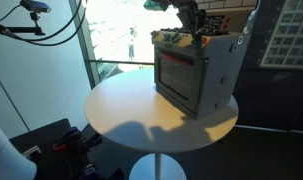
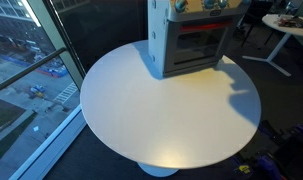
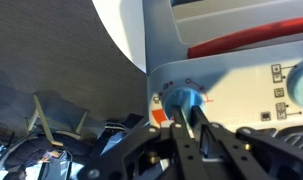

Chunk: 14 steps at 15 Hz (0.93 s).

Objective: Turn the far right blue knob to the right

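Note:
A grey toy oven (image 1: 196, 72) with a red-handled door stands at the far side of a round white table (image 1: 131, 115); it also shows in the other exterior view (image 2: 186, 45). In the wrist view a blue knob (image 3: 179, 96) sits on the oven's white control panel at its end, with red markings beside it. My gripper (image 3: 191, 120) has both black fingers pressed on this knob, one on each side of its grip. In an exterior view the gripper (image 1: 187, 33) hangs over the oven's top. Several blue knobs (image 2: 178, 5) show at the top edge of an exterior view.
The table (image 2: 161, 110) stands next to a tall window (image 1: 51, 70). Cables and dark equipment (image 1: 51, 145) lie on the floor by the table foot. Another white table (image 2: 286, 30) stands behind the oven. Small printed symbols (image 3: 283, 92) sit further along the panel.

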Available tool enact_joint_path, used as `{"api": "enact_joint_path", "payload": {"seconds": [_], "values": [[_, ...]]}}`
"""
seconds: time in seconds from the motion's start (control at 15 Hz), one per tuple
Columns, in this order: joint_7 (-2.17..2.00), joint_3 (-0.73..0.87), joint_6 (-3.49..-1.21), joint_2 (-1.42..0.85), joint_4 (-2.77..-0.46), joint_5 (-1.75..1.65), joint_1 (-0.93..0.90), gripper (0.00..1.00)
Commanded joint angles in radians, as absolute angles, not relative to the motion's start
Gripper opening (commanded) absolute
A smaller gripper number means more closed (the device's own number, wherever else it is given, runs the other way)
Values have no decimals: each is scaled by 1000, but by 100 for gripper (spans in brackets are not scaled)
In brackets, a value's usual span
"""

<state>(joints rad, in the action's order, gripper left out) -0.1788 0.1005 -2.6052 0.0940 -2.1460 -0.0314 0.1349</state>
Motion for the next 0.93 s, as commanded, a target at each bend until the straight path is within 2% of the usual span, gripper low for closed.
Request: {"api": "enact_joint_path", "payload": {"seconds": [0.0,0.87], "values": [[-213,103,-2618,85,-2145,-48,140,6],[-449,112,-2583,109,-2170,-14,156,5]]}}
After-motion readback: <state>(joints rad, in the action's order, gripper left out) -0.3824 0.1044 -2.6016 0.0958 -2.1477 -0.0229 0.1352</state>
